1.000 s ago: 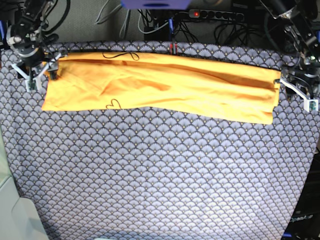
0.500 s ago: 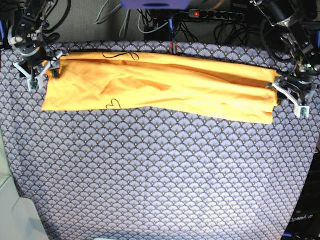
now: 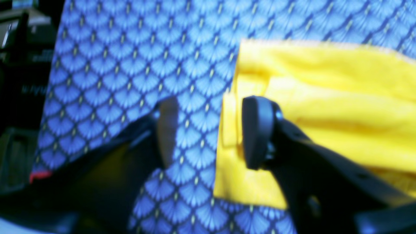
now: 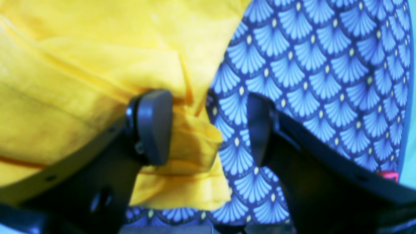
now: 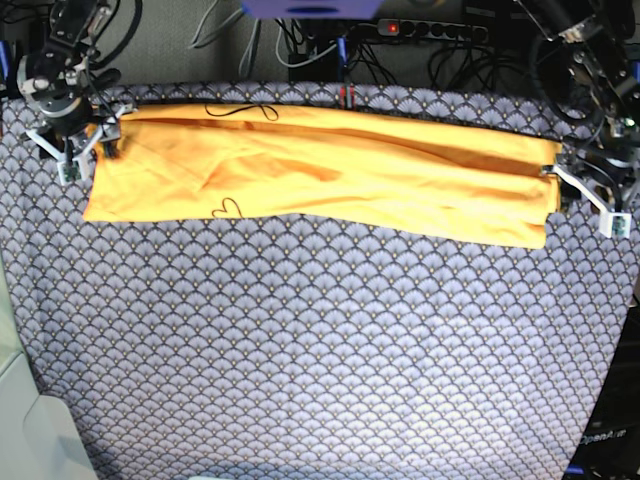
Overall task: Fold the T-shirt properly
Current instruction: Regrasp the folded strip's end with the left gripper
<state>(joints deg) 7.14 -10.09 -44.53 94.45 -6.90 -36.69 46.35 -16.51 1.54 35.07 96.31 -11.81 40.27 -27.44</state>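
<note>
T-shirt point(image 5: 320, 170) folded into a long orange band, lying flat across far part of scale-patterned tablecloth point(image 5: 320, 350). Long axis side to side, far edge near table's back. Thin dark thread loops visible at far edge point(image 5: 243, 112) and near front edge point(image 5: 228, 209).

Right gripper point(image 4: 209, 130) at one end of shirt, jaws apart, gripping nothing. One pad point(image 4: 152, 125) over bunched yellow fabric, other over bare cloth; shirt's corner edge between them. Contact with fabric not discernible.

Left gripper point(image 3: 209, 130) at opposite end, jaws also spread, nothing clamped. One pad point(image 3: 256, 130) above shirt's hem, other above tablecloth; folded edge lying in gap.

Power strip point(image 5: 425, 30) and cables behind table, red light showing.
</note>
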